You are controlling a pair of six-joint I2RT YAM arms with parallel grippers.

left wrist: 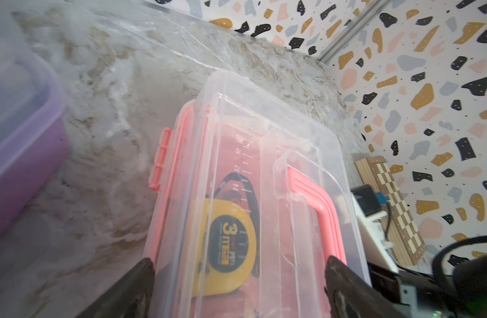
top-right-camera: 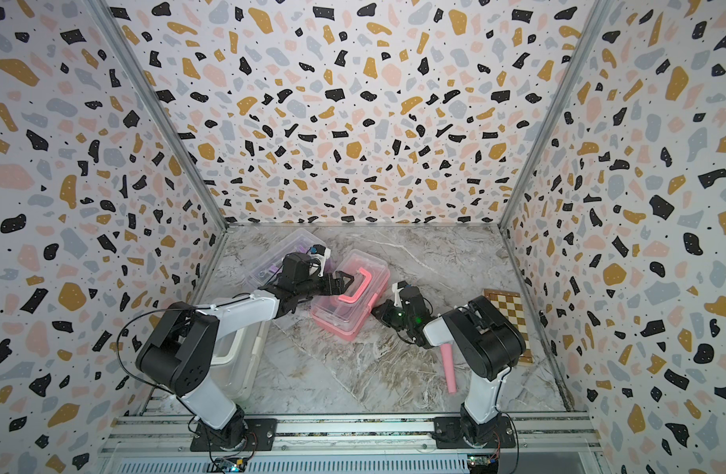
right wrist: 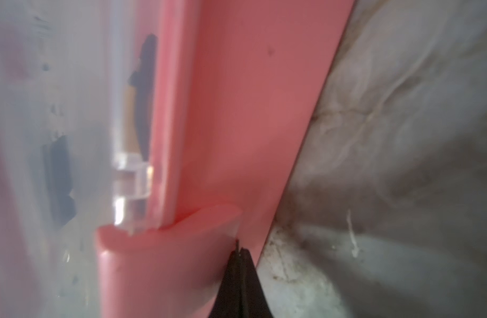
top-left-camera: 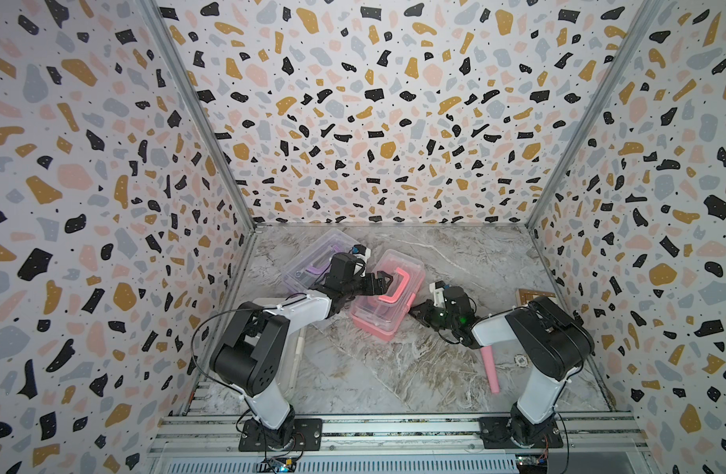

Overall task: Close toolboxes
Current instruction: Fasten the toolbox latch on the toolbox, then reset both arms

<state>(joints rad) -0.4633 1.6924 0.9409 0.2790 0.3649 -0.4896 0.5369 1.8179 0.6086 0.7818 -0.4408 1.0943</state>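
The pink toolbox (top-left-camera: 388,303) (top-right-camera: 349,307) lies mid-table with its clear lid down on the base and its pink handle (left wrist: 316,203) lying flat. A yellow tape measure (left wrist: 228,245) shows through the lid. My left gripper (top-left-camera: 383,283) (left wrist: 239,268) is open above the lid, one finger beside the handle. My right gripper (top-left-camera: 414,312) (right wrist: 241,247) is shut, its tips against the box's pink side by a latch (right wrist: 168,247). The purple toolbox (top-left-camera: 312,258) (left wrist: 22,143) sits at the back left, partly behind my left wrist. The white toolbox (top-right-camera: 242,353) is mostly hidden under my left arm.
A pink toy microphone (top-left-camera: 490,369) lies on the marble table beside my right arm. A brown checkered board (top-right-camera: 513,316) rests against the right wall. A side latch (left wrist: 161,159) sticks out from the pink box. Patterned walls close in three sides.
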